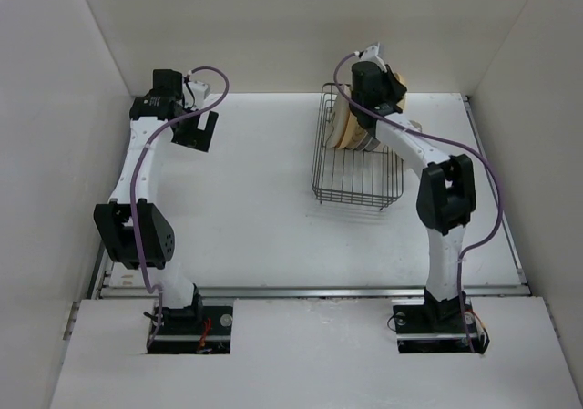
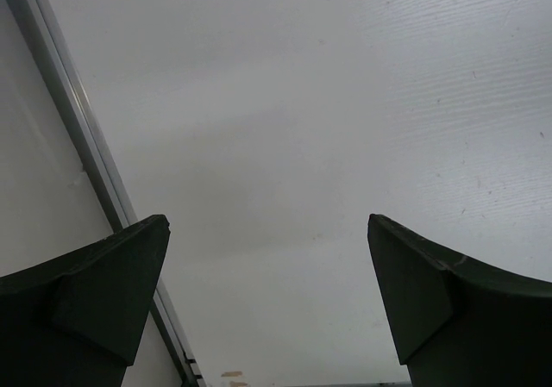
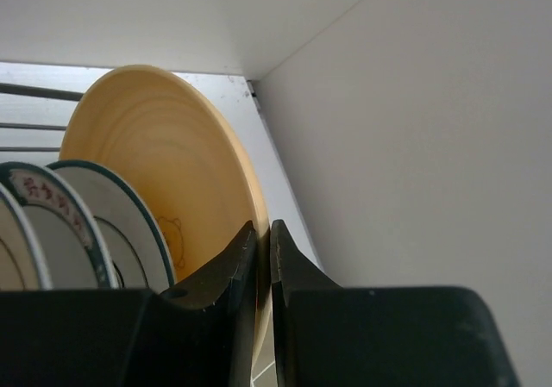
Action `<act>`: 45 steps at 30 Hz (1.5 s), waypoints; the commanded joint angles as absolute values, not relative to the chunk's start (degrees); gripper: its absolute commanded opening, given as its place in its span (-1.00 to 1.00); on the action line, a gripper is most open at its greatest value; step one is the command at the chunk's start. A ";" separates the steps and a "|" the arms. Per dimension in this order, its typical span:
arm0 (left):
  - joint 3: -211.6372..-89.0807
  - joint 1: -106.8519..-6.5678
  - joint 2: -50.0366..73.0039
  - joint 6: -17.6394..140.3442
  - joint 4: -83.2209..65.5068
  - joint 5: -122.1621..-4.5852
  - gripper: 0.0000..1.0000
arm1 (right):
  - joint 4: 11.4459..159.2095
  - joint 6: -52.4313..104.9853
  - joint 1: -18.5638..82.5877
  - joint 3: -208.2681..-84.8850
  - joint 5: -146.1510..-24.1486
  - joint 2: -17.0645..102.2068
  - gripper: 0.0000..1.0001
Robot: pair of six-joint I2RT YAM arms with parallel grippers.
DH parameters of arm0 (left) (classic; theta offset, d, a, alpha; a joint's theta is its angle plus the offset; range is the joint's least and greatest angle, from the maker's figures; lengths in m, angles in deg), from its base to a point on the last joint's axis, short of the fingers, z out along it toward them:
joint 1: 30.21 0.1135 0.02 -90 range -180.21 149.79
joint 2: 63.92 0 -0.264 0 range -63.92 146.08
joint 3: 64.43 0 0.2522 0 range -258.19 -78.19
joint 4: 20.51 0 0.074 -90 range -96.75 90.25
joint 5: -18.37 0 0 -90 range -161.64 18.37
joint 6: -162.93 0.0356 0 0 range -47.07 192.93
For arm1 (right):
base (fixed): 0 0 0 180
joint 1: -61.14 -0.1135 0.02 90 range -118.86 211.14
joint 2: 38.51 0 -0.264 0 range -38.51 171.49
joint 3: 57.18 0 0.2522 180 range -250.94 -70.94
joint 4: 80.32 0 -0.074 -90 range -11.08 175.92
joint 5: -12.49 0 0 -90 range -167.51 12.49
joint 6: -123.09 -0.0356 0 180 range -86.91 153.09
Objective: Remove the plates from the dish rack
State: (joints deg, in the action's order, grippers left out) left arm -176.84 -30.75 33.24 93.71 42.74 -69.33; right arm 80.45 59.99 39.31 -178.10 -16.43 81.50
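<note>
Closest to the lens in the right wrist view, the right gripper (image 3: pixel 263 232) has its two dark fingers pinched almost together on the rim of the yellow-orange plate (image 3: pixel 164 163). That plate stands on edge with its hollow face turned left. Just left of it stand the white plates (image 3: pixel 116 219), each with a dark green rim ring, one showing a reddish motif near its edge. From above, the plates are bunched upright at the far end of the dish rack (image 1: pixel 357 181), a dark wire basket on the far right part of the table (image 1: pixel 264 218), close to the back wall. The right arm (image 1: pixel 437 209) reaches from its base at the near edge across the rack's right side, its wrist above the plates. The left gripper (image 1: pixel 202 128) hangs over the far left of the table, well apart from the rack, jaws spread wide. Its own camera shows white table surface between the fingers and a metal rail (image 2: pixel 86 137) along the left.
</note>
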 commanded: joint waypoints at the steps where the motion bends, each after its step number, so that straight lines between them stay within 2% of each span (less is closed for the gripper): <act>1: -176.36 -30.83 30.38 94.55 43.26 -70.05 1.00 | 97.15 68.40 38.81 -177.64 -15.30 77.86 -1.00; 9: -176.36 -30.83 29.86 94.55 43.78 -70.05 1.00 | 100.60 71.84 38.81 -180.45 -10.71 74.25 -1.00; 14: -176.36 -31.35 29.86 94.03 43.78 -70.05 1.00 | 112.69 82.73 40.92 -180.37 -6.33 73.64 -1.00; 17: -176.36 -32.40 29.86 94.03 43.78 -69.00 1.00 | 113.43 83.37 41.63 -180.98 -4.92 72.42 -1.00; 24: -179.61 -32.94 30.47 92.09 44.84 -62.77 1.00 | 113.44 82.14 40.93 -185.29 -2.80 69.61 -1.00; 27: -181.98 -33.46 31.52 91.48 47.11 -56.20 1.00 | 103.46 72.33 38.91 -185.29 -6.04 67.40 -1.00; 29: -182.52 -34.17 32.05 91.48 47.99 -53.11 1.00 | 83.55 61.37 37.06 -189.40 -13.49 66.35 -1.00; 30: -183.82 -34.17 32.05 91.48 48.79 -49.78 1.00 | 75.37 47.82 37.06 -191.59 -18.66 66.34 -1.00; 31: -183.83 -34.17 32.75 91.48 48.79 -47.92 1.00 | 64.33 42.38 37.06 -193.53 -33.15 66.34 -1.00; 32: -184.79 -34.17 32.76 91.48 49.40 -46.25 1.00 | 62.21 38.75 37.06 -193.72 -40.00 65.47 -1.00; 38: -187.26 -34.17 33.81 88.41 47.57 -38.68 1.00 | 64.82 29.41 32.50 -184.07 -80.67 66.07 -1.00; 40: -186.74 -34.17 33.81 87.70 45.64 -38.06 1.00 | 66.40 26.35 31.44 -182.13 -87.24 68.53 -1.00; 43: -185.51 -34.17 35.04 87.08 44.57 -38.06 0.86 | 69.39 23.09 30.03 -181.60 -94.11 71.69 -1.00; 45: -184.71 -34.69 35.56 87.08 44.57 -38.06 0.83 | 69.40 22.55 29.50 -181.60 -97.61 73.02 -1.00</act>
State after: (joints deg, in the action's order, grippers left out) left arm -185.06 -34.20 34.69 88.09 45.85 -40.78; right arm 68.08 28.58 30.24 -181.57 -83.57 72.03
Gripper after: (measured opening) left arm 0.919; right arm 0.103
